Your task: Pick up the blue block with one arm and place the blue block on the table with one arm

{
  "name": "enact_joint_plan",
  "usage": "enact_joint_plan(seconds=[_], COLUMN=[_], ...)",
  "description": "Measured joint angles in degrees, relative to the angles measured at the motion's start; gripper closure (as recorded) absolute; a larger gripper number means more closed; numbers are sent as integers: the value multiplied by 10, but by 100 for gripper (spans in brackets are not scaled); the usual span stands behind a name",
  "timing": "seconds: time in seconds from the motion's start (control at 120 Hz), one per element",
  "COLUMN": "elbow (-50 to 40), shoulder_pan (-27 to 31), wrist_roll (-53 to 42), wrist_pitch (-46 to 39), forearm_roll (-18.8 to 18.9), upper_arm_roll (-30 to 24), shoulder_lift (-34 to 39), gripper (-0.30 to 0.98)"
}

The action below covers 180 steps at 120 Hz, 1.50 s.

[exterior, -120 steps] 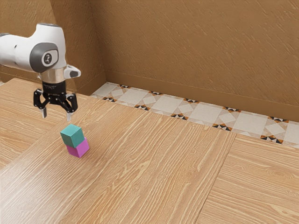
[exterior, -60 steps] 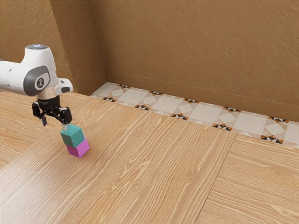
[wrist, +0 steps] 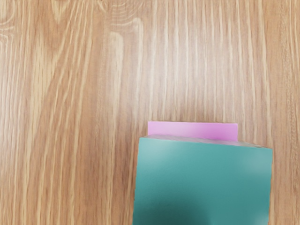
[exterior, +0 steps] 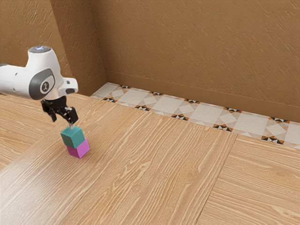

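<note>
My gripper [exterior: 63, 123] stands open, tilted, just above and slightly to the exterior view's left of the blue block [exterior: 72, 138]. One fingertip is over or behind that block's top far edge; whether it touches cannot be told. The block is teal and rests on a magenta block [exterior: 78, 149], a little offset from it. From the wrist camera, the blue block [wrist: 204, 183] looks large and close under the hand, with a strip of the magenta block [wrist: 194, 130] showing past its edge.
Both blocks stand on a wooden table [exterior: 154, 164] with light grain. Beyond the table's far edge lie patterned floor tiles [exterior: 168, 107] and a brown wall [exterior: 197, 51]. The white arm [exterior: 16, 82] comes in from the exterior view's left.
My hand has come down toward the blocks and turned, after first drifting to the exterior view's left and then back a little to its right. The blocks have stayed where they were.
</note>
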<state>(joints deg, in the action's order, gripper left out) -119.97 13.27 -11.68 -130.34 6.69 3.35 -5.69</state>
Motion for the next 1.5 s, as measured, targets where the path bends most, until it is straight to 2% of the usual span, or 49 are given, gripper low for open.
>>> enact_joint_plan(seconds=[0.283, 0.467, 0.6, 1.5], elbow=[-2, -12, -21, -32], shoulder_pan=[-4, -2, 1, -6], wrist_roll=[-43, -44, -42, -15], wrist_pitch=[-64, -83, -89, -130], forearm_roll=[-9, -66, -85, -118], upper_arm_roll=[0, 0, 5, 7], shoulder_lift=[-14, -16, -16, -45], gripper=[0, 0, 0, 0])
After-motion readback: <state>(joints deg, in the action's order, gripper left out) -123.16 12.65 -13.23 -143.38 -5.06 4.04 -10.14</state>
